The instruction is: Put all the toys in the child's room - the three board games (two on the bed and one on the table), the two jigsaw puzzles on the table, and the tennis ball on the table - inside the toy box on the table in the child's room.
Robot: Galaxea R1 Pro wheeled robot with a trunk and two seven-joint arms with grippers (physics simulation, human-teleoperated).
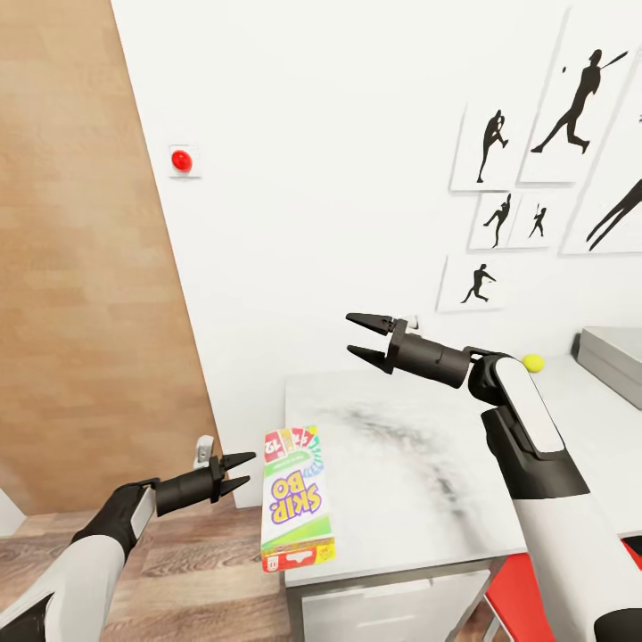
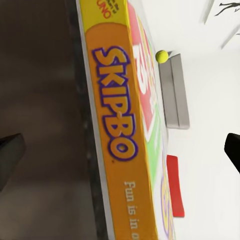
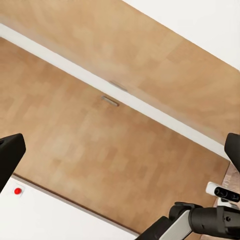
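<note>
Skip-Bo board game (image 1: 298,499) lies flat at the near left corner of the desk (image 1: 419,473), both tools empty.

The left tool (image 1: 239,473) hovers just beside the game's left edge with its fingers spread and nothing between them — it sits off the desk, over the wood plank floor (image 1: 205,571). In the left wrist view the box's orange side (image 2: 117,145) shows close up, with the tennis ball (image 2: 161,56) and the grey toy box (image 2: 176,92) beyond it. The right tool (image 1: 367,337) is raised above the desk's far edge, jaws wide apart, pointing left. The ball (image 1: 533,362) rests at the back of the desk, just beside the toy box (image 1: 615,357) at the right edge. Baseball-player silhouettes (image 1: 571,98) hang on the wall above — a red button (image 1: 181,160) sits further left, next to a wooden door (image 1: 80,267).
</note>
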